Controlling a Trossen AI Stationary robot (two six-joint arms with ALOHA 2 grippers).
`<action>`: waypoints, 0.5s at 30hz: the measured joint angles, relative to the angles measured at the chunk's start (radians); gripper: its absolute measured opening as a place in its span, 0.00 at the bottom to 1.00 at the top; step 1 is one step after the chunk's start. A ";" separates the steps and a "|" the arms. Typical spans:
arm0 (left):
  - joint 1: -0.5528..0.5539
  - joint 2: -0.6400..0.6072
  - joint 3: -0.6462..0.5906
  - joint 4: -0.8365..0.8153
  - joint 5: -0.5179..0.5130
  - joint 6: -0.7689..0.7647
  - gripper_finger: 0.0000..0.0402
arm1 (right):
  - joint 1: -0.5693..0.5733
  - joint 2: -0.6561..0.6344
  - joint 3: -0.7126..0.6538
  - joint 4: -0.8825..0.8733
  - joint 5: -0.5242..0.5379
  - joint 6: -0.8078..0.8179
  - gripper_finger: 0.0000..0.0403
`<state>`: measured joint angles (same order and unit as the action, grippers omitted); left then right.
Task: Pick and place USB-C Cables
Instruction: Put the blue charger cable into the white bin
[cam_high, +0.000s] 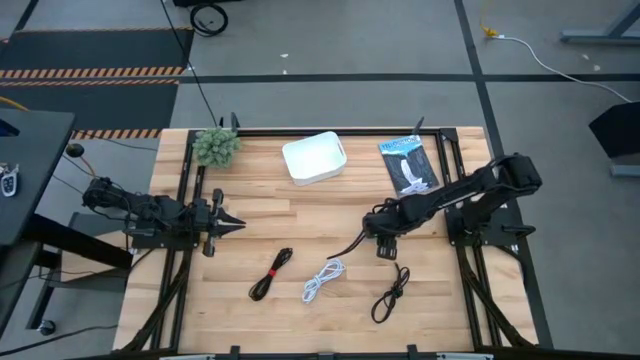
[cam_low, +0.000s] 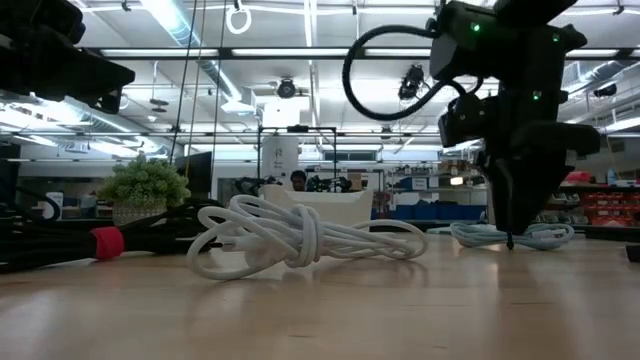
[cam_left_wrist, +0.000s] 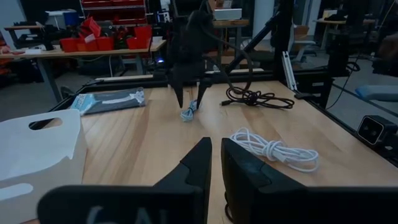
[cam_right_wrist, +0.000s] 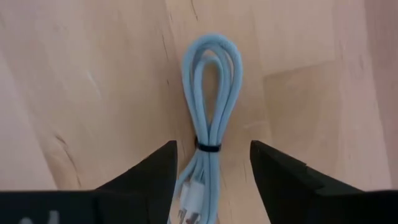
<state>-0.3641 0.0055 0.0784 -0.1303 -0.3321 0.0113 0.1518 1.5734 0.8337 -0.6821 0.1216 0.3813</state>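
The pale blue-grey cable (cam_right_wrist: 210, 93) lies flat on the table, a coil bound by a thin black tie. My right gripper (cam_right_wrist: 212, 158) hangs over it pointing down, open, one finger on each side of the coil, not touching it. From table height, the same cable (cam_low: 510, 235) lies at the fingertips. The white cable (cam_high: 323, 280), the black cable with the red tie (cam_high: 271, 273) and the all-black cable (cam_high: 391, 293) lie near the table's near edge. My left gripper (cam_high: 240, 224) waits shut at the table's left side.
A white bin (cam_high: 314, 157) stands near the far edge, with a green potted plant (cam_high: 216, 146) to its left and a flat printed packet (cam_high: 410, 165) to its right. Bare wood lies between the two grippers. Black frame rails run along both table sides.
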 joint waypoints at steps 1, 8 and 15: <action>0.000 0.000 0.000 0.000 0.000 0.000 0.11 | -0.003 0.006 0.000 0.001 -0.006 0.000 0.50; 0.000 0.000 0.000 0.000 0.000 0.000 0.11 | -0.023 0.044 0.000 0.014 -0.035 0.001 0.38; 0.000 0.000 0.000 0.002 0.000 0.000 0.11 | -0.025 0.051 0.000 0.015 -0.039 -0.027 0.16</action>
<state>-0.3639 0.0059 0.0784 -0.1287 -0.3322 0.0116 0.1272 1.6242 0.8337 -0.6670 0.0830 0.3540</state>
